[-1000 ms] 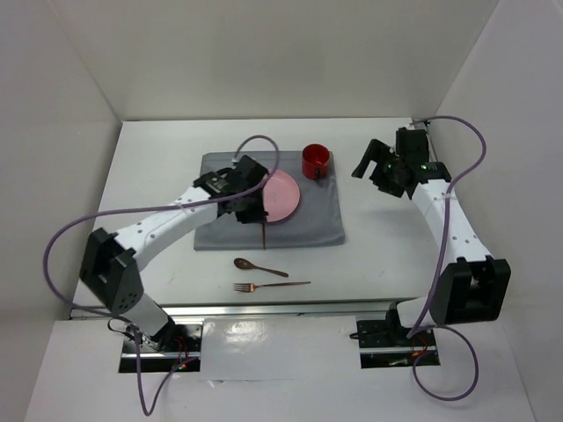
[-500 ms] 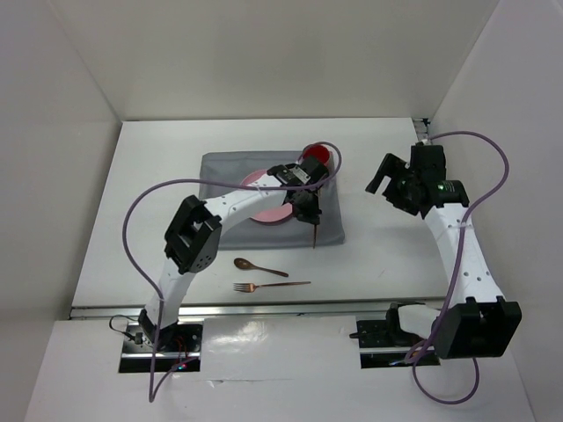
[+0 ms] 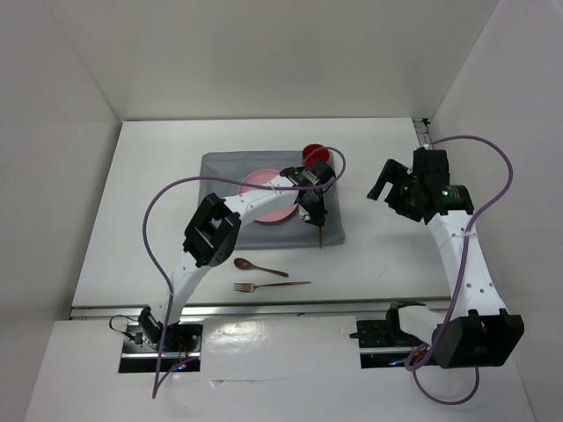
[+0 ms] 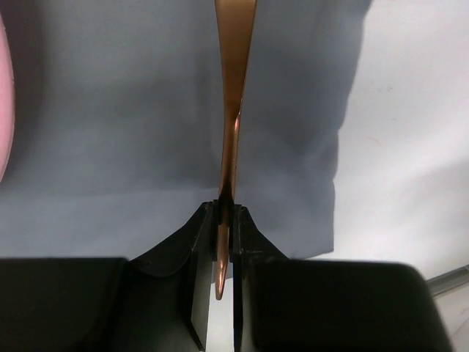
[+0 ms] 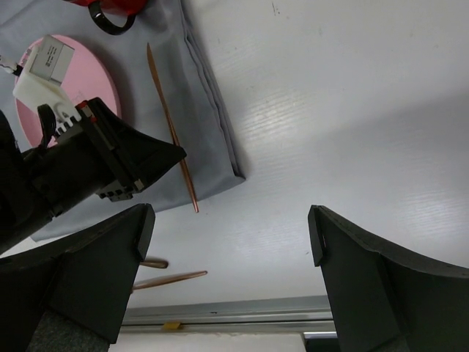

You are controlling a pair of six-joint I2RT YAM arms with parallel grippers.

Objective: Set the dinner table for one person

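The dinner table (image 3: pixel 149 202) is the white tabletop. On it lies a grey mat (image 3: pixel 220 230) with a pink plate (image 3: pixel 258 181) and a red mug (image 3: pixel 314 154). My left gripper (image 3: pixel 312 209) is shut on a thin copper knife (image 3: pixel 319 236), held over the mat's right near part, right of the plate. The left wrist view shows the knife (image 4: pixel 233 110) pinched between the jaws of the left gripper (image 4: pixel 226 216), above the mat (image 4: pixel 110 110). My right gripper (image 3: pixel 385 181) is open and empty over the bare table, right of the mat; its jaws stand wide apart in the right wrist view (image 5: pixel 229 220).
A copper spoon (image 3: pixel 259 267) and a copper fork (image 3: pixel 271 286) lie on the table in front of the mat. The right wrist view shows the knife (image 5: pixel 172 139), plate (image 5: pixel 102 81), mug (image 5: pixel 110 11) and the table's metal front rail (image 5: pixel 242 308).
My left arm has swung right across the mat with the knife, from the plate's left side to its right. My right arm has shifted slightly right, still open.
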